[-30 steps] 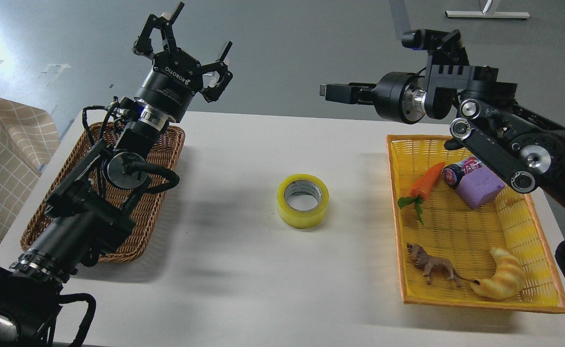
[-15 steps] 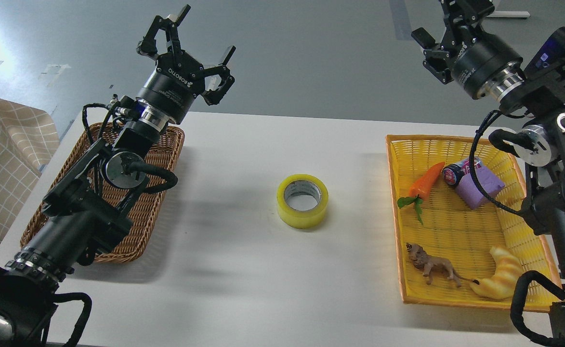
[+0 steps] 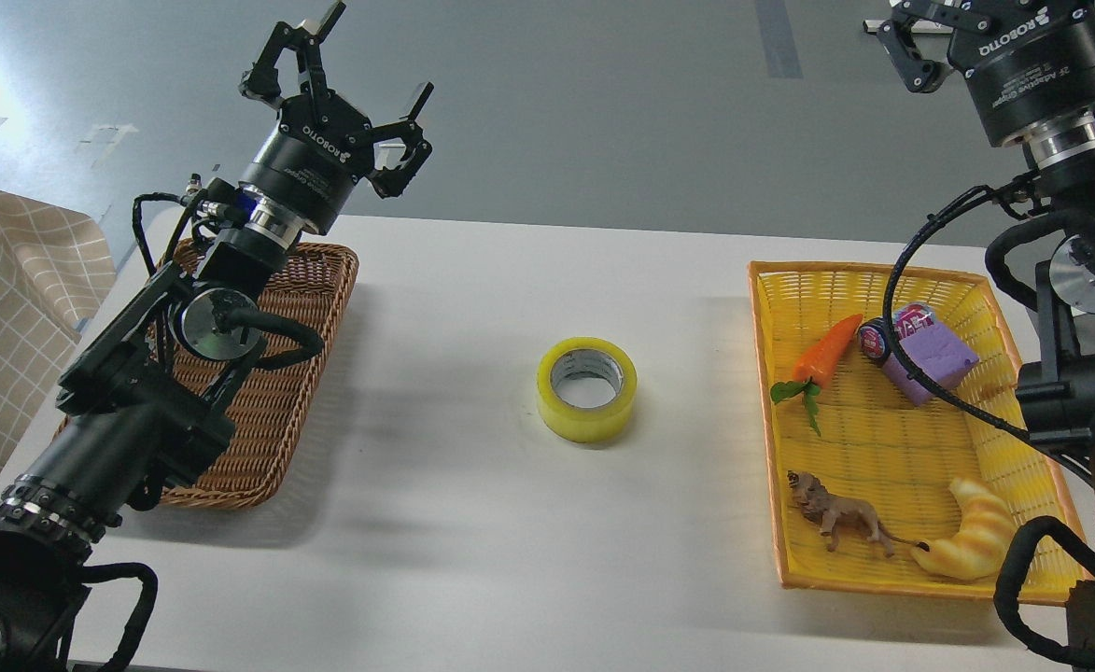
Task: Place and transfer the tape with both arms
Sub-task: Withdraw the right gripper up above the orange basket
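The tape (image 3: 587, 422), a yellow translucent roll with a grey-white core, lies flat on the white table (image 3: 472, 541) at its middle, touched by nothing. My left gripper (image 3: 360, 65) is raised above the back left of the table, over the far end of the brown basket. Its fingers are spread open and empty, well apart from the tape. My right gripper (image 3: 930, 23) is high at the top right, above the yellow basket. Its fingertips are cut off by the top edge.
A brown wicker basket (image 3: 295, 392) sits at the left under my left arm. A yellow basket (image 3: 764, 420) at the right holds a toy carrot (image 3: 827, 350), a purple block (image 3: 934, 359), a small can (image 3: 876, 338), a toy lion (image 3: 836, 518) and a croissant toy (image 3: 972, 541).
My right arm has swung from pointing left over the table to raised at the top right. My left gripper has shifted a little left. The tape has not moved.
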You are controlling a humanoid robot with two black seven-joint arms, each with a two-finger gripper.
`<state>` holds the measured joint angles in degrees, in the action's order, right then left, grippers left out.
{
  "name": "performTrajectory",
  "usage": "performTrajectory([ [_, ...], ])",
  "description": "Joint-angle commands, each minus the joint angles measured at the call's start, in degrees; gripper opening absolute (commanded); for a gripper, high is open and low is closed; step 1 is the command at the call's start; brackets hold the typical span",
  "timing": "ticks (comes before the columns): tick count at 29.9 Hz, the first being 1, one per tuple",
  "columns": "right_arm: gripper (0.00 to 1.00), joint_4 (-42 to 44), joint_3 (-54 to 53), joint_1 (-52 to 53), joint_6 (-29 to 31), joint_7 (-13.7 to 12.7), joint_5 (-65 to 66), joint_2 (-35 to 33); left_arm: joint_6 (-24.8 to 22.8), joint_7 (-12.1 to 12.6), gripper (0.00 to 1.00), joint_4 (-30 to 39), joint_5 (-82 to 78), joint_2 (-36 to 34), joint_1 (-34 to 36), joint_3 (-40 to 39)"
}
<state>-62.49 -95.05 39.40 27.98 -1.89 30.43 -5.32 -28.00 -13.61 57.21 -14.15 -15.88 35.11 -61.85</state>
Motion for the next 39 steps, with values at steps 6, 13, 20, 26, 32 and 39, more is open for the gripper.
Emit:
performTrajectory([
  [6,1.00,-0.18,0.04,-4.14,0.02,-0.57,-12.32,1.27,0.00,0.08,0.98,0.00,-0.26,-0.11,0.57,0.07],
  [13,1.00,-1.32,1.10,-7.66,0.02,-1.28,-12.33,3.30,0.00,0.08,0.98,0.00,-3.50,-2.04,2.06,0.85],
  [20,1.00,-3.77,2.23,-9.86,0.02,-1.45,-12.33,3.21,0.00,-0.62,0.98,0.00,-10.97,-2.48,2.94,2.00],
  [26,1.00,-4.92,2.59,-10.57,0.02,-1.45,-12.33,2.86,0.00,-0.71,0.98,0.70,-19.05,-2.48,3.12,1.82],
  [32,1.00,-5.10,2.59,-11.18,0.02,-1.45,-12.33,2.86,0.00,-0.63,0.98,2.28,-30.47,-2.92,5.31,2.00],
  [39,1.00,-5.10,2.59,-11.53,0.02,-1.45,-12.33,2.94,0.00,-0.62,0.98,6.59,-42.18,-4.24,6.37,2.09],
])
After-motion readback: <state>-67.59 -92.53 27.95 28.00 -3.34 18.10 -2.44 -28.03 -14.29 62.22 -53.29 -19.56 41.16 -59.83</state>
